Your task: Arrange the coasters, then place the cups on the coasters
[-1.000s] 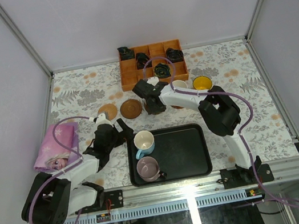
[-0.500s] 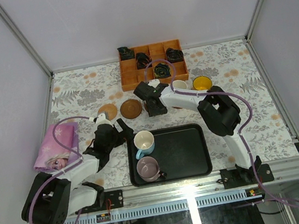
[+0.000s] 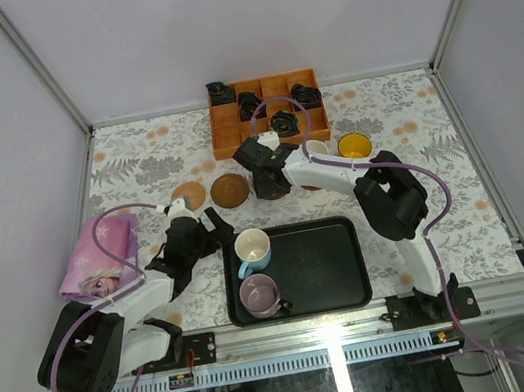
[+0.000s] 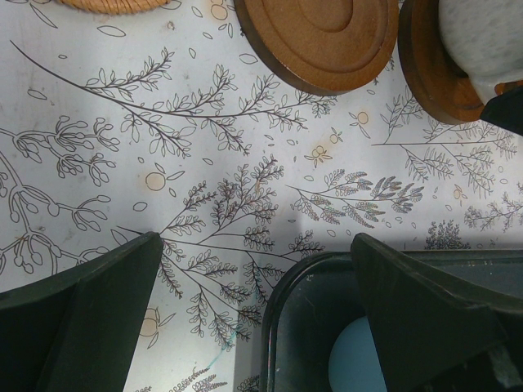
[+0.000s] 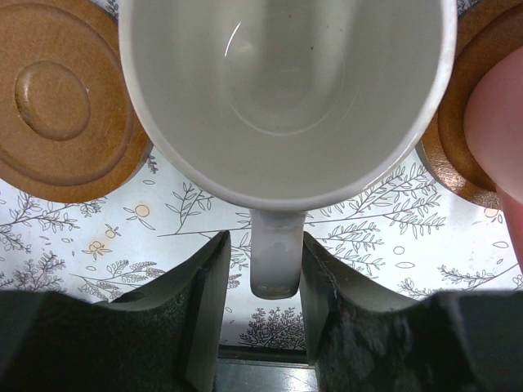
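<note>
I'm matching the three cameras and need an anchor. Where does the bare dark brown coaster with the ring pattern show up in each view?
Top external: bare dark brown coaster, left of centre, between the tan coaster and the right gripper.
Left wrist: top edge, middle.
Right wrist: upper left.
Shared landmark: cream-white cup, just right of it in both wrist views.
</note>
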`<state>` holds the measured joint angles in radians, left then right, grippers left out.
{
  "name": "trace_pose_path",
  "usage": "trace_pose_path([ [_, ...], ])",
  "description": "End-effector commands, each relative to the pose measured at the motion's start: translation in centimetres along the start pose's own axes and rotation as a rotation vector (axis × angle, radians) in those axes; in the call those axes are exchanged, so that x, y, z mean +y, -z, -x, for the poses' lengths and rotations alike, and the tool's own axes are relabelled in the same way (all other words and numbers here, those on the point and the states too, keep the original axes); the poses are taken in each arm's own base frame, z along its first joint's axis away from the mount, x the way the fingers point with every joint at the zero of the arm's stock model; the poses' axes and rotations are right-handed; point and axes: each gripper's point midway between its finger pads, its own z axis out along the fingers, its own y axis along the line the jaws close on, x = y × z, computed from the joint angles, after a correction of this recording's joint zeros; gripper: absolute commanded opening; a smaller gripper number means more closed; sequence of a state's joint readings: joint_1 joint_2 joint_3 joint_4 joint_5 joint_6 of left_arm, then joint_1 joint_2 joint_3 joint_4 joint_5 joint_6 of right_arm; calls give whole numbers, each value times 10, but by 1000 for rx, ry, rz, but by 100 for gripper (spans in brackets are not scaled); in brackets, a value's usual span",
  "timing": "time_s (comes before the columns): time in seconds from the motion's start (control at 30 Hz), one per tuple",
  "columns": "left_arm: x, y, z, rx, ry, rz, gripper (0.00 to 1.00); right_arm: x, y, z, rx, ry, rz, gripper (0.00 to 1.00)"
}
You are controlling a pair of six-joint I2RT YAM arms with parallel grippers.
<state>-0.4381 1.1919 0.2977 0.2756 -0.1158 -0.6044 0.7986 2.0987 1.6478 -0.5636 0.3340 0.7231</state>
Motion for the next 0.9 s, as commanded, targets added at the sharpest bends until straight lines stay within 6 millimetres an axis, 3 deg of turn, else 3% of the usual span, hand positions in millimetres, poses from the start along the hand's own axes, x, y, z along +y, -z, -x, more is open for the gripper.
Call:
trace_pose_path([
  [0.0,-9,0,14,-38,-18,-19,100,4,17,20,-74,-12,11,45],
  [0.2,-9,0,14,-37,-18,-18,100,2,18,26,-97,-10,-10,36],
  [0.37,-9,0,12,-31,-19,-18,100,-1,15,27,-100,-6,-31,1],
  [0.53,-9,-1,12,-30,-19,-19,100,-3,14,32,-124,2,-45,0],
  [0.67,-9,-1,13,-31,-20,-19,100,-1,33,52,-226,-15,-38,0],
  [0.87,-11,-1,13,-31,-20,-27,100,3,53,62,-314,-13,-32,0],
])
